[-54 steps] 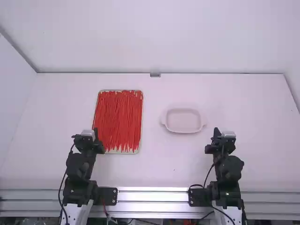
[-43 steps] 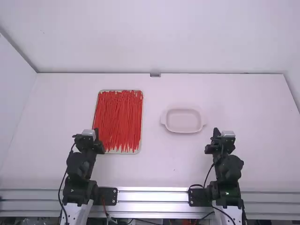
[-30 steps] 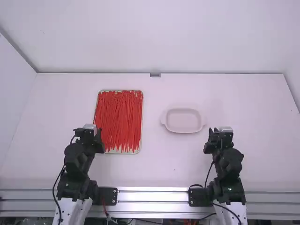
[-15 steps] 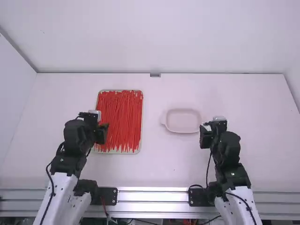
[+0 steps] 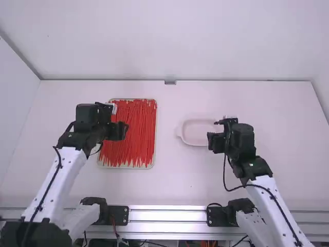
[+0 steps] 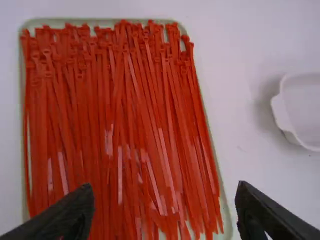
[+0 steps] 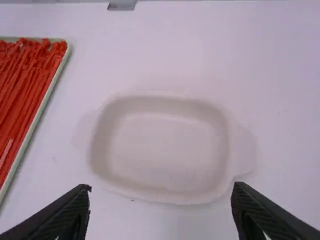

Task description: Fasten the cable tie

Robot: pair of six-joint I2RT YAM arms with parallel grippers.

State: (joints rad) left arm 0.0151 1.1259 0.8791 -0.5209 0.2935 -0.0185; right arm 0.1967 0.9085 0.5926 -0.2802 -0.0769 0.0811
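Several orange-red cable ties (image 5: pixel 132 131) (image 6: pixel 115 135) lie side by side in a pale tray (image 5: pixel 152 165) (image 6: pixel 26 25) on the left half of the table. My left gripper (image 5: pixel 119 130) (image 6: pixel 162 220) hovers over the tray's left part, open, its fingers wide apart with nothing between them. A white two-handled dish (image 5: pixel 194 129) (image 7: pixel 162 147) stands empty right of the tray. My right gripper (image 5: pixel 212 142) (image 7: pixel 160 220) hangs just in front of the dish, open and empty. The ties (image 7: pixel 17 85) also show at the edge of the right wrist view.
A small grey tab (image 5: pixel 170 81) (image 7: pixel 121 5) sits at the table's far edge, where the back wall begins. A side wall rises at the left. White tabletop stretches around the tray and dish.
Both arms have risen from their folded rest near the front rail and reached forward: the left gripper now over the tray, the right one up to the dish. Tray and dish have not moved.
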